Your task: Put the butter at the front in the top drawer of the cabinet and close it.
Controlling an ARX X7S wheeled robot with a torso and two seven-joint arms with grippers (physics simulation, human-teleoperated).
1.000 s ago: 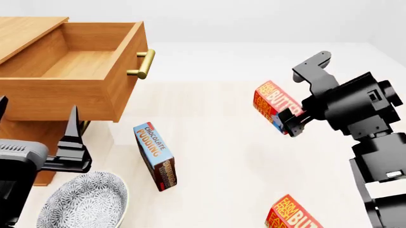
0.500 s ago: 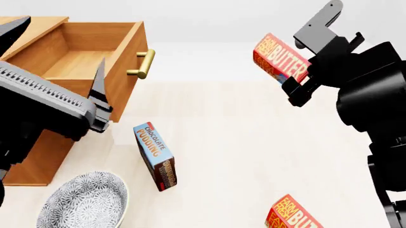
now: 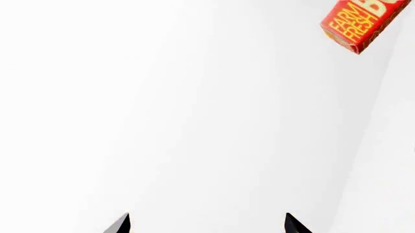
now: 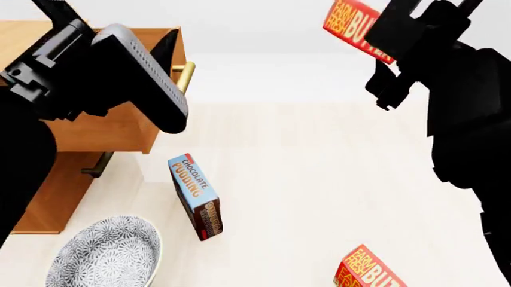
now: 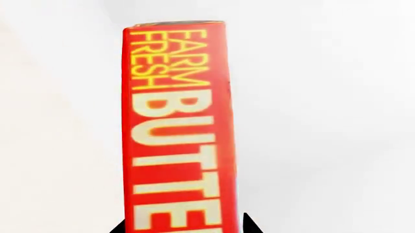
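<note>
My right gripper (image 4: 382, 37) is shut on a red-orange butter box (image 4: 350, 19), held high in the air at the upper right. In the right wrist view the box (image 5: 178, 126) stands between the two black fingertips of that gripper (image 5: 183, 228). A second, identical butter box (image 4: 370, 272) lies on the floor at the bottom edge. The cabinet (image 4: 44, 200) is at the left with its top drawer (image 4: 119, 128) pulled open, brass handle (image 4: 185, 75) showing. My left arm (image 4: 119, 72) covers most of the drawer. The left gripper (image 3: 207, 228) is open and empty, with the butter box (image 3: 360, 22) in the distance.
A blue-and-brown chocolate pudding box (image 4: 195, 196) stands on the floor in front of the drawer. A patterned grey bowl (image 4: 104, 254) sits at the lower left. A lower drawer's handle (image 4: 96, 164) shows under the open drawer.
The right arm has lifted the butter box higher, to the view's top. The left arm has swung up and right, now covering the open drawer.
</note>
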